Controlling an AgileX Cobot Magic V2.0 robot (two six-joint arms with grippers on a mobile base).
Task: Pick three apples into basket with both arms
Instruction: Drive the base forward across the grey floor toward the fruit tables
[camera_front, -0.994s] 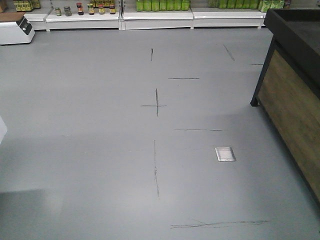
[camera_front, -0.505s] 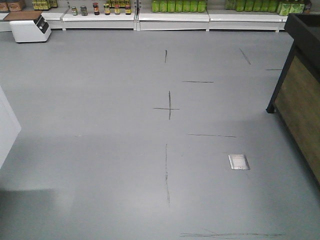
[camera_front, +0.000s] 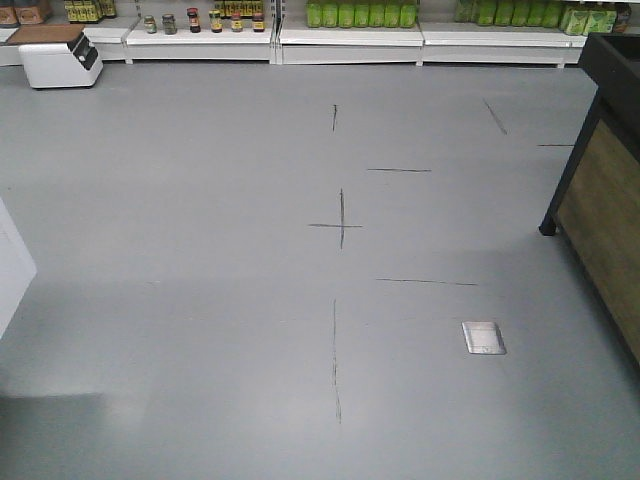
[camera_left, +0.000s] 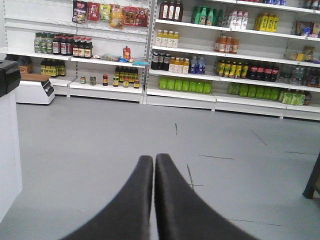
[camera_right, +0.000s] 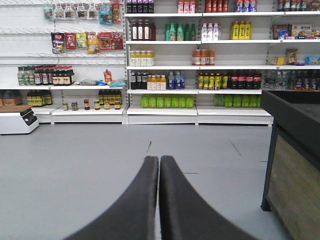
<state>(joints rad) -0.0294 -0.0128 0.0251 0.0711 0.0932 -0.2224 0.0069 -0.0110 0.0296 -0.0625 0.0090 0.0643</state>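
No apples and no basket show in any view. In the left wrist view my left gripper (camera_left: 154, 159) is shut, its two black fingers pressed together over bare grey floor with nothing between them. In the right wrist view my right gripper (camera_right: 159, 160) is shut too and holds nothing. Both point across the floor toward the stocked shelves. Neither arm shows in the front view.
Grey floor with black tape marks (camera_front: 340, 222) and a metal floor plate (camera_front: 483, 337). Shelves of bottles and jars (camera_left: 210, 55) line the far wall. A dark wooden display stand (camera_front: 605, 190) is at the right, a white scale box (camera_front: 58, 55) far left, a white counter (camera_left: 9, 150) near left.
The front view has swung left and slightly forward: the wooden stand slid toward the right edge, the white box and a white counter edge came further into view at the left.
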